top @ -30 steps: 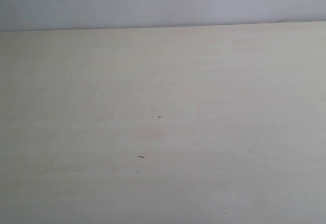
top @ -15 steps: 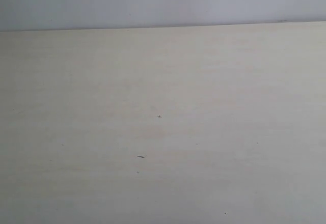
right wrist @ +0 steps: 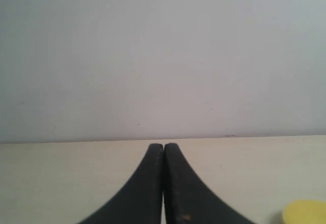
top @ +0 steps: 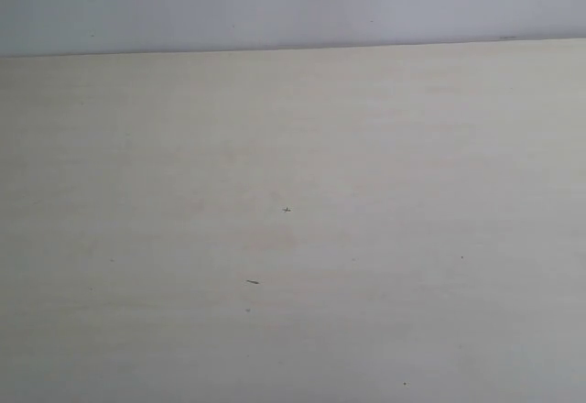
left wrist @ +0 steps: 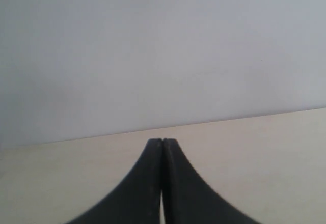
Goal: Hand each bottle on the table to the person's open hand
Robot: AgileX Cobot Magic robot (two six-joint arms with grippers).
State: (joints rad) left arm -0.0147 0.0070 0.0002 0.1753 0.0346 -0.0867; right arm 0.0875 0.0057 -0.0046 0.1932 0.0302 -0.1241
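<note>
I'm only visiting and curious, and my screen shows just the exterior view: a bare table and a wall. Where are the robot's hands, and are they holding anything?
Observer: The left wrist view shows the left gripper. Its two black fingers are pressed together with nothing between them.
Operator: And the other one?
Observer: The right gripper is shut the same way and is also empty, with the pale table beyond it.
Operator: Any bottles anywhere?
Observer: There is only a rounded yellow thing at the edge of the right wrist view. It is mostly cut off, so I cannot tell what it is.
</note>
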